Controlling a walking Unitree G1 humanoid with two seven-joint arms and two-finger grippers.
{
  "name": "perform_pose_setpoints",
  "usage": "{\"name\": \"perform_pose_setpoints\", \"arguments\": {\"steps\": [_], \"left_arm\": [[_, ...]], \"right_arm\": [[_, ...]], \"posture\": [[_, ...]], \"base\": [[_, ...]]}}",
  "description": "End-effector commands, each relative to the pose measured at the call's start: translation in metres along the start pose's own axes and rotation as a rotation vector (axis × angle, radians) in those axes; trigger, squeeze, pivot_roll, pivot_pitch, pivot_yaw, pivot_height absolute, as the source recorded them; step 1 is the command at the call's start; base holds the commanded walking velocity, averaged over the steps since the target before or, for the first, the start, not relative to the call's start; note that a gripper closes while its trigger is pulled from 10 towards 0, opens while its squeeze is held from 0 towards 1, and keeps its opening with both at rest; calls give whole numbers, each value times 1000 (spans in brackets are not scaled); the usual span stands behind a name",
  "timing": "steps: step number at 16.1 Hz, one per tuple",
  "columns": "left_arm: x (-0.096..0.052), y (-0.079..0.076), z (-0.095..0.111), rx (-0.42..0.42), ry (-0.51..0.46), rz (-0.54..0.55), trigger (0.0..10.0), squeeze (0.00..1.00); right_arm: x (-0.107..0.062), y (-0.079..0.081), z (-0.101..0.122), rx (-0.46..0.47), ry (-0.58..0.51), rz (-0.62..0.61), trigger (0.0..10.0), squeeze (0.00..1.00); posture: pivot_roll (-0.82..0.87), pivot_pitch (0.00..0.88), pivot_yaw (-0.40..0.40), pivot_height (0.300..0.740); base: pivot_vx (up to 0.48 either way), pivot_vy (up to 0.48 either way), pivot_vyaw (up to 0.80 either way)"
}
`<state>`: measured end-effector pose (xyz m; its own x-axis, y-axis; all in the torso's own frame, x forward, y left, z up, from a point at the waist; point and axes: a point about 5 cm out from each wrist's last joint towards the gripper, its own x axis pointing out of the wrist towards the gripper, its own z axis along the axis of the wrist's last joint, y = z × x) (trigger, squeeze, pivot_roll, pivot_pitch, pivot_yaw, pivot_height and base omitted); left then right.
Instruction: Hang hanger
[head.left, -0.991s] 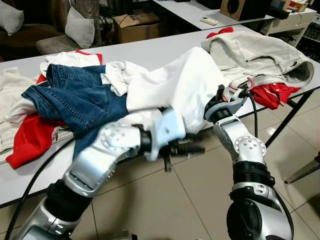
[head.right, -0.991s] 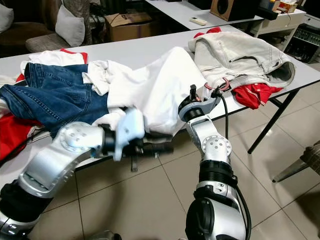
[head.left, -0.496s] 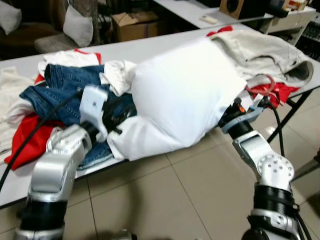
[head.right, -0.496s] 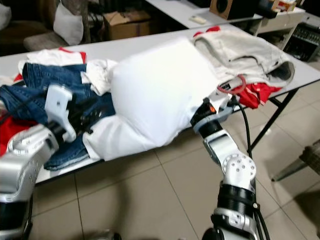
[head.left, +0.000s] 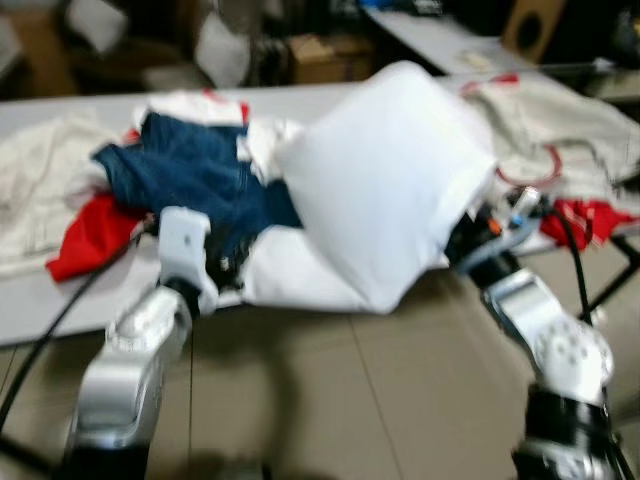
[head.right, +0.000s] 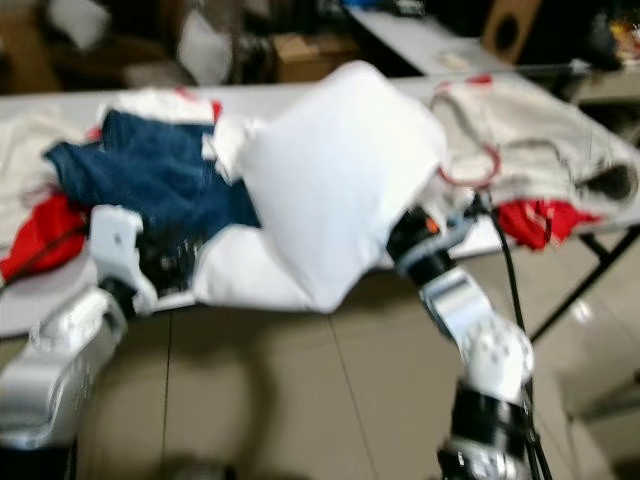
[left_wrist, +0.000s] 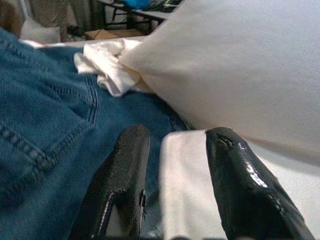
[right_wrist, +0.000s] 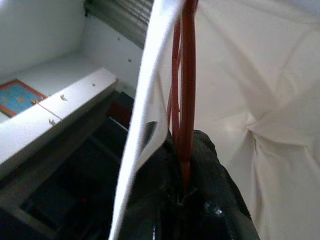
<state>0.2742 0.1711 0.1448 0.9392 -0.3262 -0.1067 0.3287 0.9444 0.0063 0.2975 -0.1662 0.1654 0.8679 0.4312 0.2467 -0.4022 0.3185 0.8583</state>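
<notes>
A white shirt hangs bunched over a red wire hanger, raised off the table; the hanger's red hook sticks out beside it. My right gripper is shut on the hanger's wires under the shirt, at the table's front edge. My left gripper is open, low at the table edge, with its fingertips over blue jeans and the shirt's lower hem. The eye views are blurred.
The grey table carries a heap of clothes: blue jeans, red cloth, beige jeans at the right. A black table leg stands by my right arm. Tiled floor lies in front, a cardboard box behind.
My left arm swung out from under the shirt to the left, ending at the jeans. The right gripper lifted the hanger, so the shirt billowed up. The camera also shifted.
</notes>
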Motion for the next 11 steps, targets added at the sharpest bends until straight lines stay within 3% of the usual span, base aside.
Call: {"name": "perform_pose_setpoints", "arguments": {"steps": [1, 6, 10, 11], "left_arm": [[0, -1, 3, 26, -12, 8, 10000, 0], [-1, -1, 2, 40, -3, 16, 10000, 0], [0, 6, 2, 12, -9, 45, 10000, 0], [-1, 9, 4, 23, -9, 38, 10000, 0]], "right_arm": [[1, 4, 0, 2, 10, 18, 10000, 0], [-3, 6, 0, -1, 15, 19, 10000, 0], [-11, 16, 1, -21, 33, 89, 10000, 0], [-18, 25, 1, -30, 45, 151, 10000, 0]], "posture": [[-44, 0, -25, 740], [-40, 0, -19, 740], [-39, 0, -12, 740], [-37, 0, -10, 740]], "base": [[0, -446, 594], [0, -448, 589], [0, 0, 591], [0, 0, 594]]}}
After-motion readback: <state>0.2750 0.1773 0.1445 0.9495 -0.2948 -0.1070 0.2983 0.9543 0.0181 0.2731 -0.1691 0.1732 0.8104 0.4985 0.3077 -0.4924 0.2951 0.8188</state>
